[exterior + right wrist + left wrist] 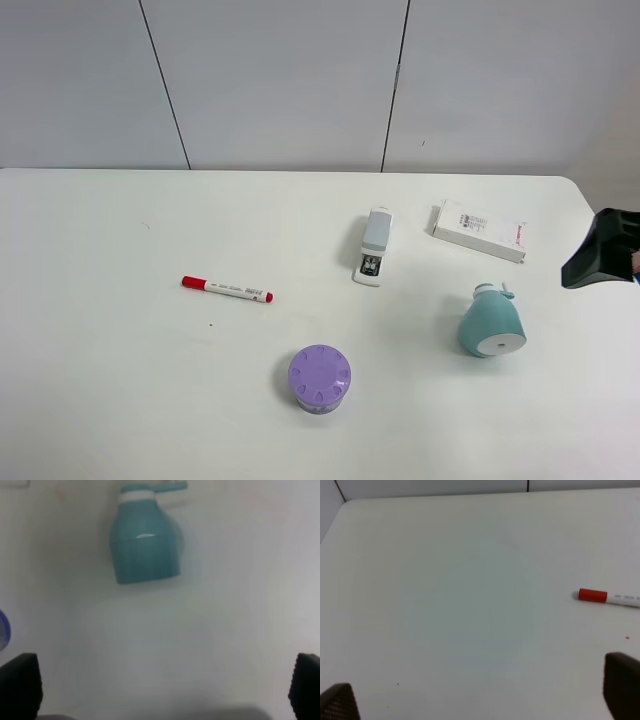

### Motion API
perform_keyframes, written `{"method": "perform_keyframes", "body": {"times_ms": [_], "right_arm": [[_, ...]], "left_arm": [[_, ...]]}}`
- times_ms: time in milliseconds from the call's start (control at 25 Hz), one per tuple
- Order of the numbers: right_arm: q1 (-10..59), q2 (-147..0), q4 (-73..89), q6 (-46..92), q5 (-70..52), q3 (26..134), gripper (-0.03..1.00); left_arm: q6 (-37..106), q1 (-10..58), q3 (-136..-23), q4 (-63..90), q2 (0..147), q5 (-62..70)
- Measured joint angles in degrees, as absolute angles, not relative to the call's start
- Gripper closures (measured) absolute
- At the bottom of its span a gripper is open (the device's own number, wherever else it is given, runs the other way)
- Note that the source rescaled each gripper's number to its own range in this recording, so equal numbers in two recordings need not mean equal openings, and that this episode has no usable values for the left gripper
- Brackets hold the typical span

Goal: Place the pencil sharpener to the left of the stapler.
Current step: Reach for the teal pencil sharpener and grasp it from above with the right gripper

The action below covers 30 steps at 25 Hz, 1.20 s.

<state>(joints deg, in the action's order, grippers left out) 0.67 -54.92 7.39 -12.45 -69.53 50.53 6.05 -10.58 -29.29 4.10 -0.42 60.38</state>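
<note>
While its two fingers (20, 680) stand wide apart with nothing between them, the right gripper (165, 692) hovers over bare table (100, 400), a little short of the pencil sharpener (145, 545) and not touching it. From the high view, that arm's dark end comes in at the right edge, past the table's rounded corner, angled down toward the table. The pencil sharpener (492, 322) lies on its side, white face toward the front edge, well apart from the stapler (374, 246) and to its right and front. A white box (479, 231) lies behind the sharpener, right of the stapler. Left of the stapler the tabletop is bare as far as the red-capped marker (227, 289). A purple jar (319, 378) stands nearer the front edge. The left gripper (480, 695) is likewise spread and holds nothing, low over plain table, with the marker off to one side.
</note>
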Motion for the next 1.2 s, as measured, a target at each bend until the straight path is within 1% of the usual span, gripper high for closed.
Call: {"method": "perform_keyframes", "body": {"times_ms": [160,280,520,960,1200], "right_arm": [[0.67,-63.14,7.9,-11.75,-69.26,50.53,-0.03],[1.4,-67.42,7.49,-10.7,-65.52,50.53,-0.03],[7.04,-73.87,3.81,-9.28,-59.93,50.53,-0.03],[8.48,-83.52,2.86,-9.24,-52.99,50.53,-0.03],[12.17,-87.44,1.26,-9.24,-48.69,50.53,-0.03]], "left_arm": [[6.05,-10.58,-29.29,4.1,-0.42,60.38],[6.05,-10.58,-29.29,4.1,-0.42,60.38],[6.05,-10.58,-29.29,4.1,-0.42,60.38],[6.05,-10.58,-29.29,4.1,-0.42,60.38],[6.05,-10.58,-29.29,4.1,-0.42,60.38]]}}
